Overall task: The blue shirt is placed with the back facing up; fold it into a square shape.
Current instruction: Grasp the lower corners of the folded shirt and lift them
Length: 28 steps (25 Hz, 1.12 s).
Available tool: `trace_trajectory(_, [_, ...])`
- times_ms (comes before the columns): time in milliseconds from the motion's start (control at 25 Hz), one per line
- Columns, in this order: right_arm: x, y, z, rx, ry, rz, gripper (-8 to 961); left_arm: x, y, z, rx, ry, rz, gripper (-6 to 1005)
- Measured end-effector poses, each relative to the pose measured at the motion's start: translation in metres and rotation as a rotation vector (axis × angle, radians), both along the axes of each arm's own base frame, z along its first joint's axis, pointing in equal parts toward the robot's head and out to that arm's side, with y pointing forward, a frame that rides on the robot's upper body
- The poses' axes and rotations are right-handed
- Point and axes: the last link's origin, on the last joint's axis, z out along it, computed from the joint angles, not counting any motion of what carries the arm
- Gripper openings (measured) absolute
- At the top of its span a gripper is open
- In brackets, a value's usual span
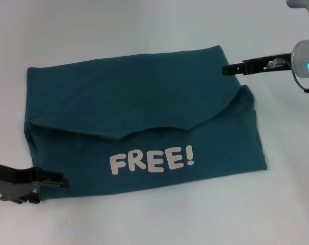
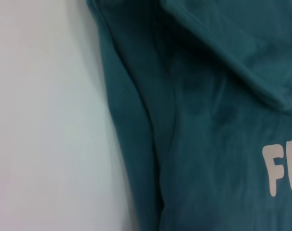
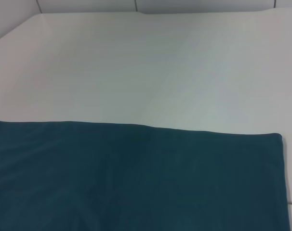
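Observation:
The blue shirt lies on the white table as a wide rectangle. Its far part is folded toward me into a curved flap over the front. Pale "FREE!" lettering shows below that flap. My left gripper hovers at the near left corner, its tip over the cloth edge. My right gripper hovers well above the far right corner, not touching the shirt. The left wrist view shows the shirt's left side folds and the letters "FR". The right wrist view shows the shirt's straight far edge.
Bare white table surrounds the shirt on all sides, with its far edge meeting a tiled wall in the right wrist view. Nothing else lies on the table.

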Motion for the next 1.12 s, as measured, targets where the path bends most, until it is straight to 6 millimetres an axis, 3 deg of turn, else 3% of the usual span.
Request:
trace_trajectory(520, [0.000,-0.001,-0.002,-0.010,0.001,0.000,919,0.000,0.002,-0.002,0.005,-0.002,-0.015,937])
trace_trajectory(840, [0.001,-0.002,-0.002,-0.011,0.000,-0.003,918,-0.008,0.000,0.010,0.032,0.044,-0.005,937])
trace_trajectory(1120, [-0.001,-0.001,-0.002,-0.011,0.001,0.000,918,-0.008,-0.001,0.005,0.021,0.040,-0.003,936])
